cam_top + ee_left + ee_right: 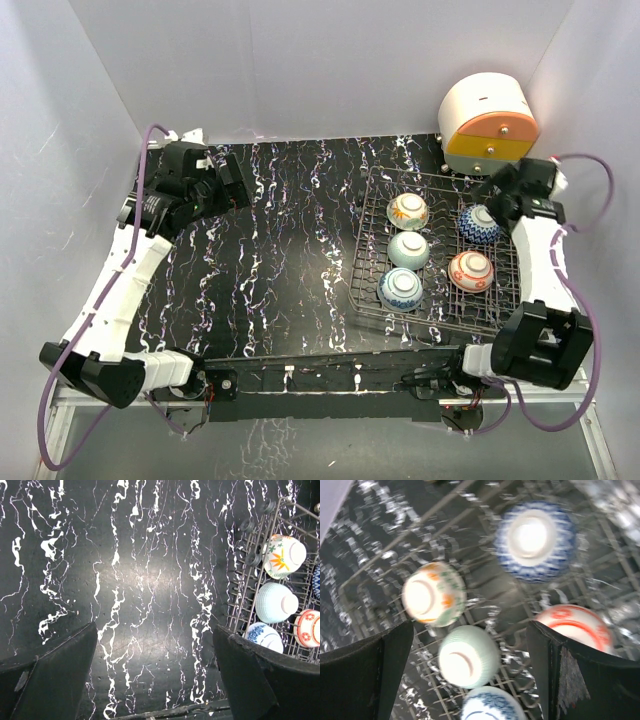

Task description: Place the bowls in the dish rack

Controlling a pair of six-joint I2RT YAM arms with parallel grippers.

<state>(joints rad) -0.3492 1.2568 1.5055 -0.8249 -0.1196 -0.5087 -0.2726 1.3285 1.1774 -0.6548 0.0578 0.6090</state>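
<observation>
Status: dish rack (443, 215) below the right gripper (493, 200), well right of the left gripper (235, 180); all five bowls (408, 250) sit in it upside down, untouched by either; blue patterned bowl (481, 225) nearest the right gripper; both jaws wide, nothing held.

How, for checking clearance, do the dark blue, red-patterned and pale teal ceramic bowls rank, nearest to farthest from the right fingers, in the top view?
1. Dark blue patterned ceramic bowl: far right.
2. Red-patterned ceramic bowl: near right.
3. Pale teal ceramic bowl: left column, middle.
</observation>
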